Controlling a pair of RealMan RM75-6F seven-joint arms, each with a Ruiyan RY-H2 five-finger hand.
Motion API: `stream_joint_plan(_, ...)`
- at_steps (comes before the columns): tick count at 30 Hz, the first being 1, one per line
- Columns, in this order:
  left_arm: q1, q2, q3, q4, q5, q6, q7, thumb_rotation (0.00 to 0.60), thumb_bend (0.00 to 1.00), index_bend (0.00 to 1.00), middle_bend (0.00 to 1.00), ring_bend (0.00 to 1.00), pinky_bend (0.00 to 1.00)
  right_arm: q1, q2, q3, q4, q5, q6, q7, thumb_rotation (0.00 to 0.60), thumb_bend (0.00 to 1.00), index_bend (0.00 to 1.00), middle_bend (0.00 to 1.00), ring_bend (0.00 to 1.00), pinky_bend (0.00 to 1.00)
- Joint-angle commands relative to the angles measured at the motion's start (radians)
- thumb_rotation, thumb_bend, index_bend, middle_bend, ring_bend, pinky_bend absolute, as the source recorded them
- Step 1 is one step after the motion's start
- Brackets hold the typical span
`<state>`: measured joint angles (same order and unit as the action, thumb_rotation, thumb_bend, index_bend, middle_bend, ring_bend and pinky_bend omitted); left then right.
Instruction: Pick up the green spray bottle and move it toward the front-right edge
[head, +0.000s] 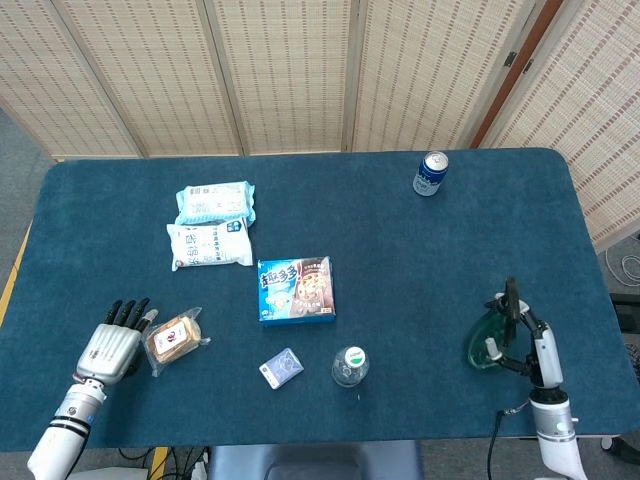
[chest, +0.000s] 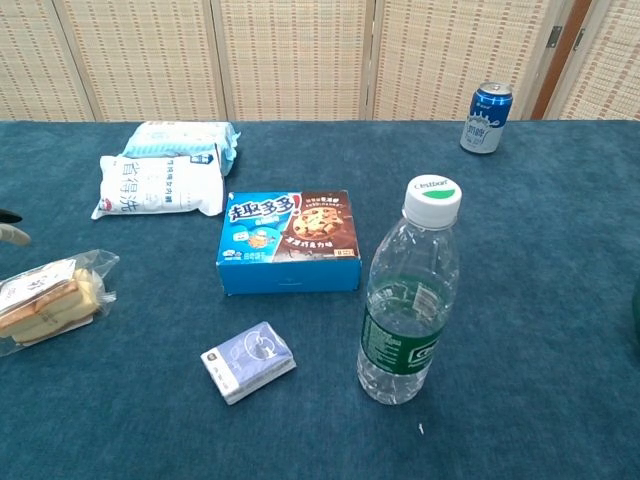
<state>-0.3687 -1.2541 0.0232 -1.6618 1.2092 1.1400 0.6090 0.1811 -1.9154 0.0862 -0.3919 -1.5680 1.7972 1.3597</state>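
In the head view the left hand (head: 108, 344) rests on the blue table (head: 400, 260) at the near left, its fingers spread and holding nothing. The chest view shows only a fingertip of it at the left edge. Just right of the hand lies a wrapped sandwich pack (head: 173, 339), seen from the side in the chest view (chest: 45, 296). Farther away lie two white soft packs (head: 212, 225), one behind the other. The cookie box (head: 296, 290) sits in the middle of the table, with a small card pack (head: 281, 368) near it toward the front. The water bottle (head: 350, 366) stands upright; the head view shows mostly its cap, while the chest view (chest: 410, 300) shows its whole clear body and green label. A blue can (head: 430, 173) stands at the far right. Only the head view shows the right hand (head: 522, 335), which grasps the green spray bottle (head: 484, 343) at the near right side of the table.
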Motion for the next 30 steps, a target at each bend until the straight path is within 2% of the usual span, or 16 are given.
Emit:
stream_joint_plan(1, 0.000, -0.001, 0.002, -0.003, 0.001, 0.003, 0.005, 0.600, 0.44, 0.09, 0.00, 0.00, 0.00, 0.000, -0.008, -0.005, 0.013, -0.004, 0.004, 0.001, 0.600, 0.32, 0.37, 0.49, 0.33, 0.41)
stream_joint_plan(30, 0.015, -0.004, 0.021, -0.030, 0.011, 0.041, 0.043, 0.600, 0.44, 0.09, 0.00, 0.00, 0.00, -0.019, -0.055, -0.033, 0.090, -0.005, -0.015, 0.055, 0.600, 0.32, 0.37, 0.49, 0.33, 0.41)
